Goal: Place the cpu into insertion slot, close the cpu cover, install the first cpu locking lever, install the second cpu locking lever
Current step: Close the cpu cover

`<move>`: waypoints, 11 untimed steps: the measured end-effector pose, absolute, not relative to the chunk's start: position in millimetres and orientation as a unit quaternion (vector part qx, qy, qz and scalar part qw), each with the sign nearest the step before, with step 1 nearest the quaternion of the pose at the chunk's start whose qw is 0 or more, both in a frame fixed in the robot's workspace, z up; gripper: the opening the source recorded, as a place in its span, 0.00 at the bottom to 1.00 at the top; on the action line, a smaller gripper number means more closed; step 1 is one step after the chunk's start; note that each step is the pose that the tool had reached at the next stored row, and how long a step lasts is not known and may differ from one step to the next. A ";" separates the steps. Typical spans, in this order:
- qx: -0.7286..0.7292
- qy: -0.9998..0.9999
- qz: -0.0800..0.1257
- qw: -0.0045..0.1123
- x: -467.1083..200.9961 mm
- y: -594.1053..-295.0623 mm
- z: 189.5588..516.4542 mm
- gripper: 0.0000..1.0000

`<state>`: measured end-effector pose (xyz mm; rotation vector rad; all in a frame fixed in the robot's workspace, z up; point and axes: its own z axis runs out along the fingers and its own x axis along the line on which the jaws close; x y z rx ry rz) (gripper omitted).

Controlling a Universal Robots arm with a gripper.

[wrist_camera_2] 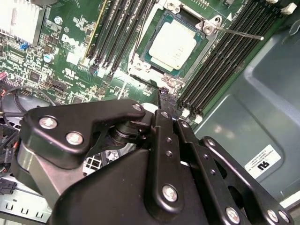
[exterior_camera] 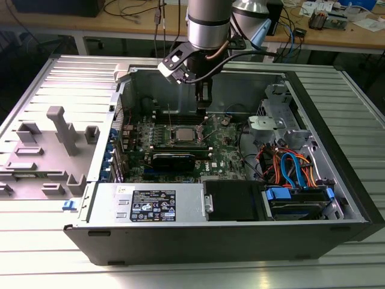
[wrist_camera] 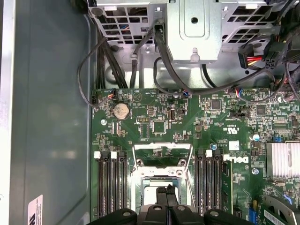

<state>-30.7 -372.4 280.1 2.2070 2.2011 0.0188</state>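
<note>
The cpu (wrist_camera_2: pixel 172 43), a silver-topped square chip, lies in the insertion slot (wrist_camera_2: pixel 202 47) on the green motherboard; it also shows in the exterior view as cpu (exterior_camera: pixel 182 133) and at the picture's edge in the first wrist view as cpu (wrist_camera: pixel 149 199). The cpu cover (wrist_camera: pixel 162 146) is swung open beside the socket, with the board visible through its opening. One thin locking lever (wrist_camera_2: pixel 239 33) sticks out free. My gripper (wrist_camera_2: pixel 163 96) hangs just above the socket's edge, gripper (exterior_camera: pixel 203 103), gripper (wrist_camera: pixel 167 192), fingers shut together with nothing between them.
Black memory slots (wrist_camera_2: pixel 117 33) flank the socket on both sides. A black graphics card (exterior_camera: pixel 174 159), a power supply (exterior_camera: pixel 156 205) and a drive cage with orange and blue cables (exterior_camera: pixel 295 174) fill the case. Grey fixtures (exterior_camera: pixel 57 135) stand on the exterior view's left.
</note>
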 end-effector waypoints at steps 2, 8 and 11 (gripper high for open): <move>0.708 0.706 0.006 0.012 -30.0 -372.4 280.1 0.11; 0.708 0.706 0.006 0.012 -28.4 -372.4 280.1 0.11; 0.708 0.706 0.006 0.012 -27.7 -372.4 280.1 0.11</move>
